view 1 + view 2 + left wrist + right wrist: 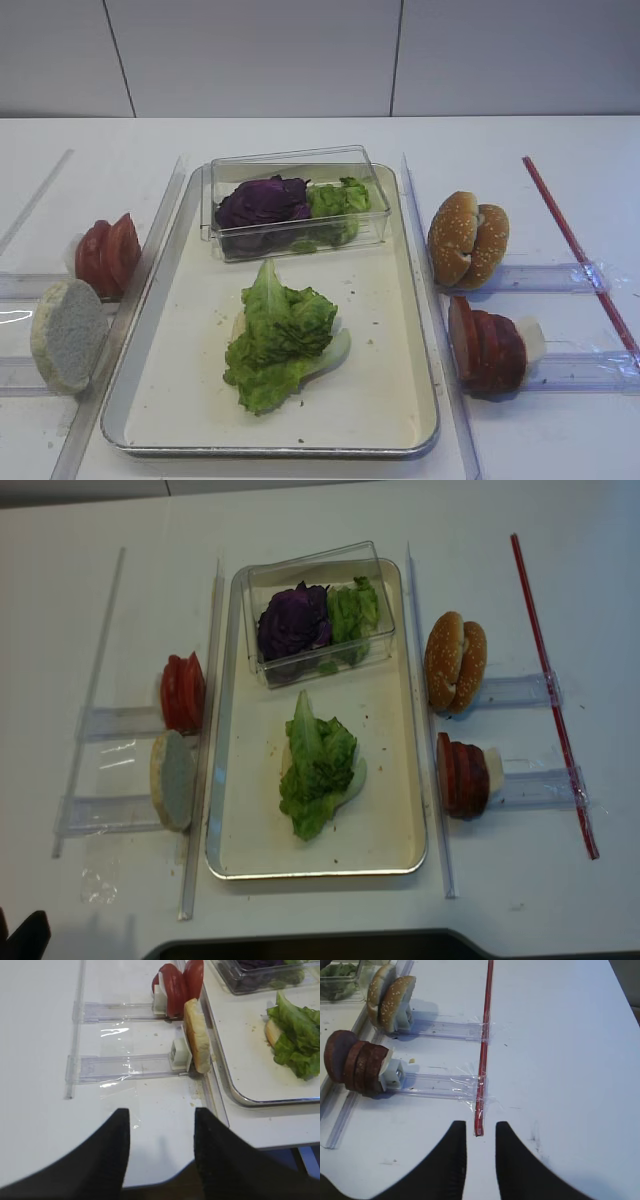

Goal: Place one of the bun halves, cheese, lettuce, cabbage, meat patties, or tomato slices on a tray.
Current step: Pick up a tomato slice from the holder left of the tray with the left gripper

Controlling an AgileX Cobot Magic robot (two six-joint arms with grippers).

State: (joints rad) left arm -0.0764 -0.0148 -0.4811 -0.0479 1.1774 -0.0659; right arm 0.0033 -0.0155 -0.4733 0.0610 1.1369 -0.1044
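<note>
My left gripper [161, 1132] hangs over bare table, jaws apart w/ nothing between them, just short of the clear rails. My right gripper [481, 1147] is also spread & empty; the near end of the red strip [483, 1045] sits at the gap between its fingers.

The tray [405, 310] is in the middle. The lettuce [278, 335] lies on it, center-front, w/ something pale under its edge. Behind it, at the tray's far end, a clear box [295, 200] w/ purple cabbage [262, 202] & more greens.

Left of tray: tomato slices [108, 255] upright on a rail, nearer me a single bun half [66, 333] standing on edge, pale side showing. Right of tray: bun halves [467, 240] w/ sesame, standing as a pair; meat patties [485, 345] in a row in front of them.
</note>
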